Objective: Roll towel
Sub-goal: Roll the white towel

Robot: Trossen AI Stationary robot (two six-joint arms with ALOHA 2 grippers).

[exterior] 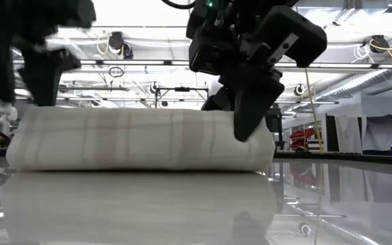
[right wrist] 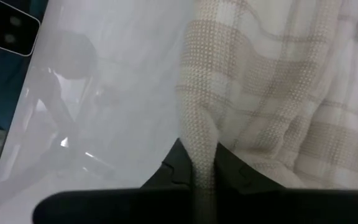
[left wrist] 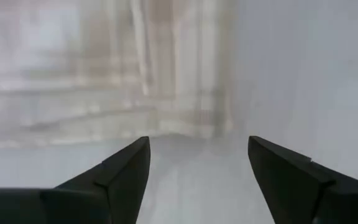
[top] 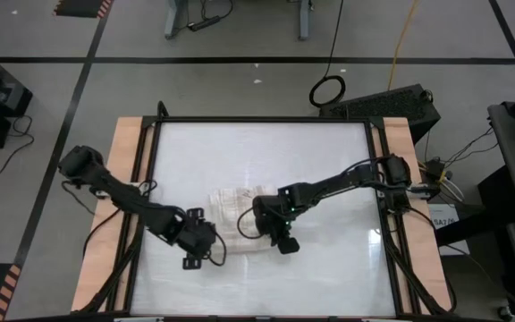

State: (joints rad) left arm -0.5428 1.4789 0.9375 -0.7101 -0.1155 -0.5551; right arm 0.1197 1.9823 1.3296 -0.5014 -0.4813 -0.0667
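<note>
Towel [top: 236, 211] lies mid-table, slightly toward the left half of the white table [top: 329, 152], bunched into a low, thick bundle; in the low view it reads as a long flat roll [exterior: 141, 139] running across the picture, plaid check faint on its side

Left side: left gripper [top: 197, 252] sits over the left-middle of the table, just beside the towel's left-front corner. Jaws spread wide, nothing between them; its wrist view shows both fingers [left wrist: 120, 174] apart over bare table, the towel's hemmed edge [left wrist: 185, 118] directly ahead, near but not touching. Released

Right side: right gripper [top: 283, 240] is at the towel's right end, arm reaching in from the table's right rail. Jaws clenched on a pinched fold of the cloth [right wrist: 202, 134], the fabric rising out from between the fingertips [right wrist: 229, 167]. Low view agrees: dark fingers pressed into the roll's right end [exterior: 250, 116]

Key relation: the bundle's long axis runs left-right between the two grippers. Right end is gripped, left end is free. Judgement: the left gripper needs to advance onto the edge ahead of it before rolling can go evenly; with one end held only, the roll would likely skew
</note>
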